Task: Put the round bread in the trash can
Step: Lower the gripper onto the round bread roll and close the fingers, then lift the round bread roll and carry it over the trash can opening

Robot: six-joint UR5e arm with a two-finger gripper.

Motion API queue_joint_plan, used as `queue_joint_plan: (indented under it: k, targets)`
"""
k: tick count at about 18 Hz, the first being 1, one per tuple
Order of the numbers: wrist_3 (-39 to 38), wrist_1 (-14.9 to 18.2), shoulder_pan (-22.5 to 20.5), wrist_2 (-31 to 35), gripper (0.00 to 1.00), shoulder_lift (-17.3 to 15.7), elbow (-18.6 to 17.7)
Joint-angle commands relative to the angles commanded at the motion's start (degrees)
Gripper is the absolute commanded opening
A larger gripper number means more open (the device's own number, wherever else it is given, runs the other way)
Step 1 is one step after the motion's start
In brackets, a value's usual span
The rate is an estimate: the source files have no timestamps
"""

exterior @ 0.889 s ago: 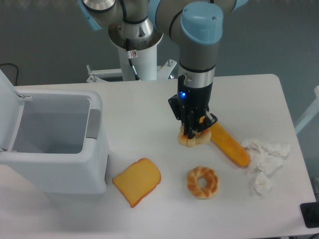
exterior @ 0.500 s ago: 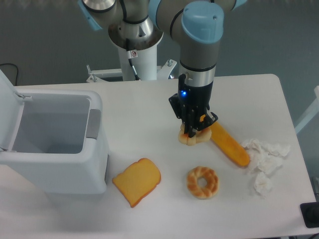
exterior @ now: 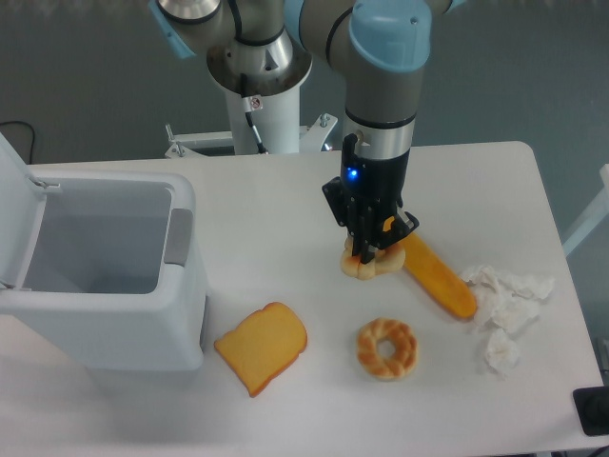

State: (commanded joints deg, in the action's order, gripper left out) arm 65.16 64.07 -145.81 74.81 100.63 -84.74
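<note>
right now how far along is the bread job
Partway. The trash can stands open at the left, and the gripper holds the round bread up in the air. The bread is off the table, so carrying and dropping remain.

A toast slice [exterior: 262, 347], twisted ring [exterior: 386, 348], long loaf [exterior: 440, 278] and crumpled paper [exterior: 502, 303] lie on the table [exterior: 266, 209].

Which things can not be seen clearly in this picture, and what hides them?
- Round bread: upper part hidden by the tool.
- Trash can: floor hidden by its near wall, lid cut off by the left edge.
- Dark object: cut off by the right edge.
</note>
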Motion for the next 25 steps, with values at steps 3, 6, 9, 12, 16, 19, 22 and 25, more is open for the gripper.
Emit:
queue_joint_plan:
  k: [3,6,9,12,16,19,22,25]
  targets:
    - [-5.04,0.0,0.18,-2.74,0.09,-0.09,0.72]
    - [-8.71,0.18,0.7,-4.14,0.09,-1.31,0.37]
    - [-11.8,0.18,1.32,-5.82,0.09,-2.46,0.28]
    - [-17.5,0.18,2.98,-6.17,0.09,-3.6,0.19]
    - [-29.01,0.18,4.57,-11.08,0.09,-4.74,0.19]
    - [-31.06,0.09,5.8,-12.06,0.1,-5.36,0.19]
    - [-32.1,0.09,8.69,-12.32,0.1,-5.36,0.19]
    - [-36.93,-0.17,10.72,-13.2,0.1,-5.54,0.45]
